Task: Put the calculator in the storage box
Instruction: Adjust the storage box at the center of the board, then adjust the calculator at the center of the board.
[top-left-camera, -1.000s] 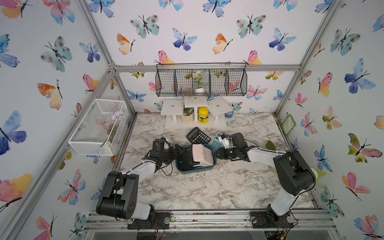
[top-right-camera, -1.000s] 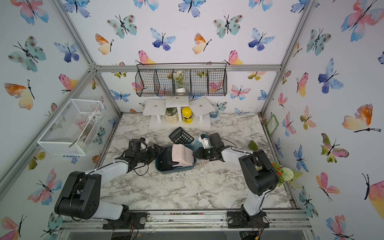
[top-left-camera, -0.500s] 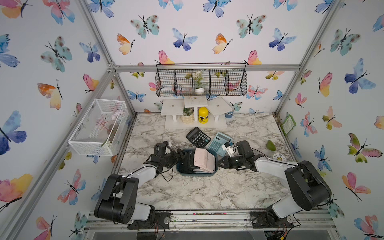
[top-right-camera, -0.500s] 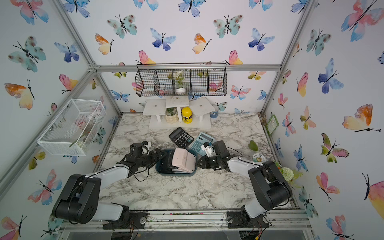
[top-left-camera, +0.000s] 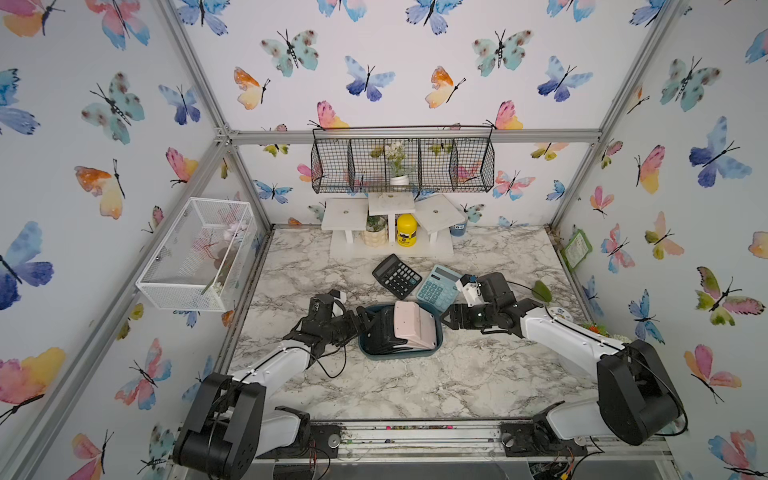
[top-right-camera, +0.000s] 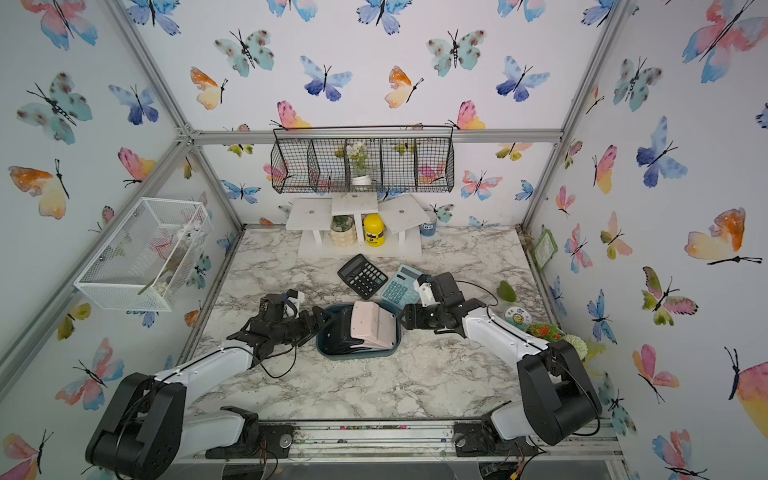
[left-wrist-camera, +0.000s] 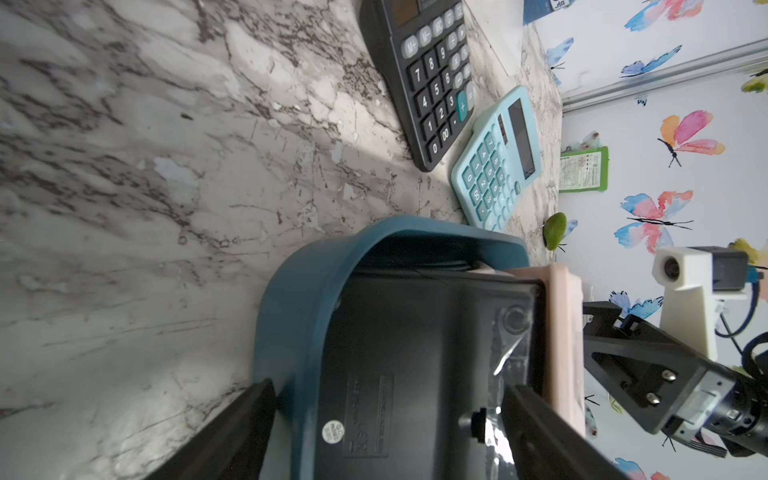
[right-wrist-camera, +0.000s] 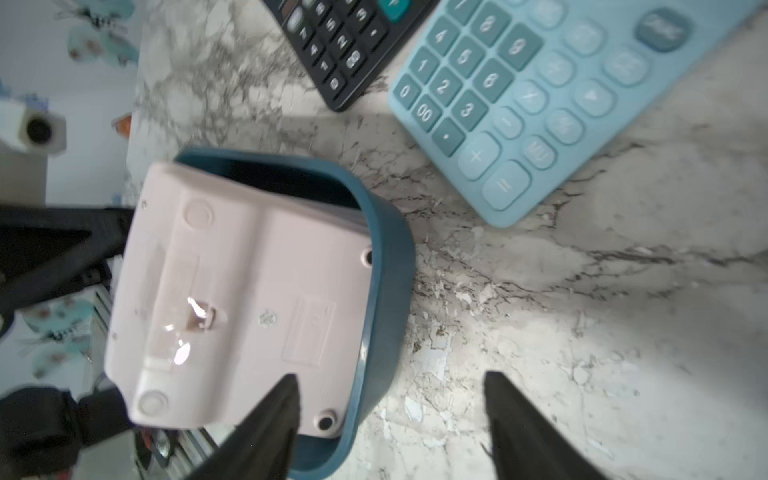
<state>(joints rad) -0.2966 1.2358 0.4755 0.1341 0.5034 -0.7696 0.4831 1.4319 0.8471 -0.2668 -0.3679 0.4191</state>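
The pink calculator (top-left-camera: 415, 326) leans in the storage box (top-left-camera: 399, 355). It looks light, hard and slippery; grab its long edges. The left hand (top-left-camera: 368, 322) and right hand (top-left-camera: 446, 319) are open.

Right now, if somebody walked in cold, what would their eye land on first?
The teal storage box mid-table, with a pink calculator and a dark calculator tilted backs-up inside it, and the left gripper and right gripper flanking it, jaws apart. Just beyond, a black calculator and a light blue calculator lie face-up on the marble table. Butterfly wallpaper covers the walls.
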